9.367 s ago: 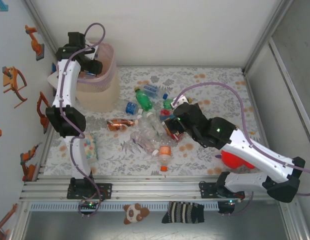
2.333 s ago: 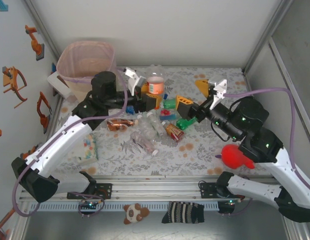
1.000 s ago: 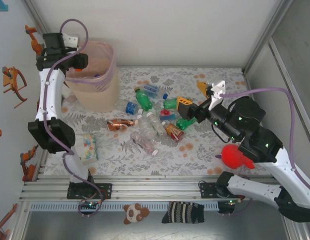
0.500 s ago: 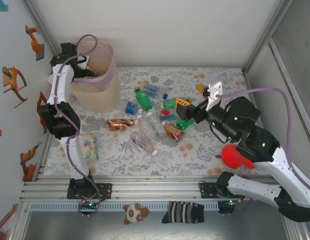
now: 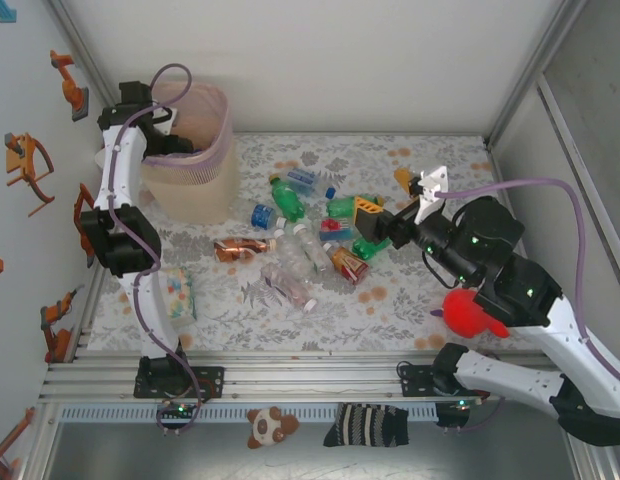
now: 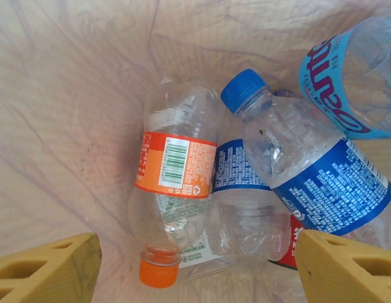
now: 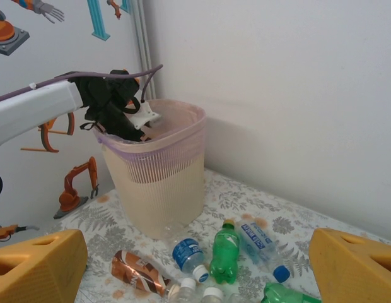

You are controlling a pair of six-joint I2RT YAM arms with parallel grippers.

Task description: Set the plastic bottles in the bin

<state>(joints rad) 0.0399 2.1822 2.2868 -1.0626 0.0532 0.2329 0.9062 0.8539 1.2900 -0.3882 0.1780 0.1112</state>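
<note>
Plastic bottles (image 5: pixel 295 245) lie in a loose heap in the middle of the desk (image 5: pixel 460 155). Green, copper-coloured and clear ones touch or overlap there. More lie at the bottom of the bin (image 5: pixel 205 190), which stands at the far left corner of the desk, close to both walls. The left wrist view looks down into it at an orange-labelled bottle (image 6: pixel 176 170) beside a blue-capped bottle (image 6: pixel 296 164), with others under and beside them.

The left arm reaches over the bin's rim. The left fingers (image 6: pixel 47 268) stand wide apart above those bottles, with nothing between them. The right fingers (image 7: pixel 38 262) are also wide apart and empty, raised over the right side of the heap and facing the bin.

A grey-leaf cloth with orange blossoms covers the desk. The back wall (image 5: pixel 340 60) is plain white, and orange robot stickers (image 5: pixel 30 165) dot the left wall. A red plush toy (image 5: pixel 470 312) sits by the right arm, and a white box with coloured dots (image 5: pixel 178 295) sits near the left base. A small brown-and-white plush (image 5: pixel 268 425) and a striped cloth (image 5: pixel 368 425) lie in front of the rail.
</note>
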